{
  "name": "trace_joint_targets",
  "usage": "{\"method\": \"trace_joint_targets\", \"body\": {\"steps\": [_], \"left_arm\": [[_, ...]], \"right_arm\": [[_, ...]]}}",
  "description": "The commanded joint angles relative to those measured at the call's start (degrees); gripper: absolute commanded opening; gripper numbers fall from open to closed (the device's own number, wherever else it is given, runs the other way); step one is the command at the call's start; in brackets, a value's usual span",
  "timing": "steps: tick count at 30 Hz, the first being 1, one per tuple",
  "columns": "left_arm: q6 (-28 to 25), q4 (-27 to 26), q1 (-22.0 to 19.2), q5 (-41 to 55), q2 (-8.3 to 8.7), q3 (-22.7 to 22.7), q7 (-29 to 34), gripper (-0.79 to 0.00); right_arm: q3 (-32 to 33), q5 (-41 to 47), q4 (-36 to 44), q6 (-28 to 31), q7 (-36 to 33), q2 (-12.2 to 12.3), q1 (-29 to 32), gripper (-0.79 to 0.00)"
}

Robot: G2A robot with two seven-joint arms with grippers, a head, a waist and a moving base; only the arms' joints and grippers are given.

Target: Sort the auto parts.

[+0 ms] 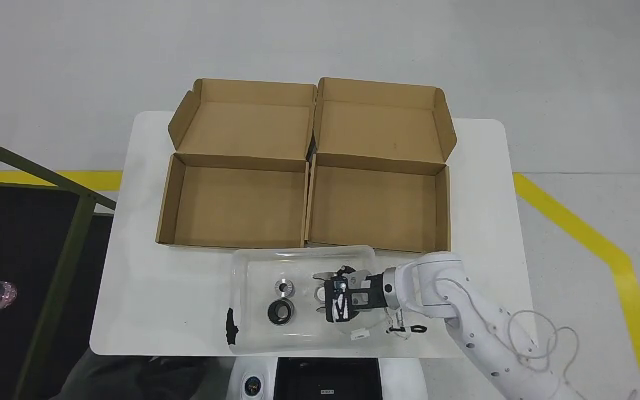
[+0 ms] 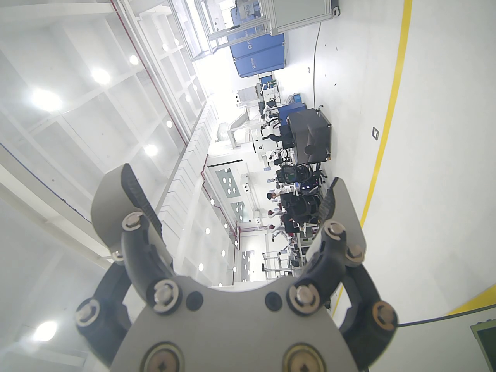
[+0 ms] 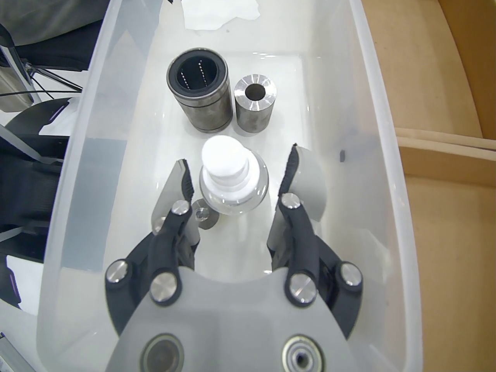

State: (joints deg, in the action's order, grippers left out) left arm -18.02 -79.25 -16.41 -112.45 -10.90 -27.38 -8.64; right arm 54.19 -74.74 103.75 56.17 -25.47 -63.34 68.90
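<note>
Right wrist view, mid-frame: right gripper (image 3: 239,158) stood wide-jawed, flanking the clear white-capped bottle (image 3: 233,195) (likely light, slick, fragile); its cap (image 3: 224,154) looked the surest hold.

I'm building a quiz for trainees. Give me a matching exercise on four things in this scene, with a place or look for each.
1. large cylinder
2. small cylinder
3. white-capped part
4. cardboard boxes

A. brown, lids folded back
B. between the right gripper's open fingers
C. black ring around its top
D. shiny flat top with a small hole

Pairs: 1-C, 2-D, 3-B, 4-A
</note>
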Motion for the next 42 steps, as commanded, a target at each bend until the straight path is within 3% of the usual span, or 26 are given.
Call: {"method": "trace_joint_targets", "body": {"steps": [1, 3, 4, 13, 23, 42], "left_arm": [[0.00, 0.00, 0.00, 0.00, 0.00, 0.00, 0.00, 0.000], [0.00, 0.00, 0.00, 0.00, 0.00, 0.00, 0.00, 0.000], [0.00, 0.00, 0.00, 0.00, 0.00, 0.00, 0.00, 0.000], [0.00, 0.00, 0.00, 0.00, 0.00, 0.00, 0.00, 0.000], [0.00, 0.00, 0.00, 0.00, 0.00, 0.00, 0.00, 0.000], [0.00, 0.00, 0.00, 0.00, 0.00, 0.00, 0.00, 0.000]], "right_arm": [[-0.24, 0.16, -0.25, 0.14, 0.29, 0.00, -0.24, -0.631], [-0.46, 0.26, -0.44, 0.39, 0.63, 0.02, -0.52, -0.776], [-0.53, 0.18, -0.45, 0.40, 0.70, 0.04, -0.65, -0.785], [-0.30, -0.79, 1.69, 0.83, 6.02, 0.30, -0.97, -0.785], [1.53, -4.87, 4.55, -2.10, 19.18, 0.60, 0.20, -0.785], [10.57, -4.93, 4.87, -14.57, 46.85, 1.08, 3.41, -0.785]]}}
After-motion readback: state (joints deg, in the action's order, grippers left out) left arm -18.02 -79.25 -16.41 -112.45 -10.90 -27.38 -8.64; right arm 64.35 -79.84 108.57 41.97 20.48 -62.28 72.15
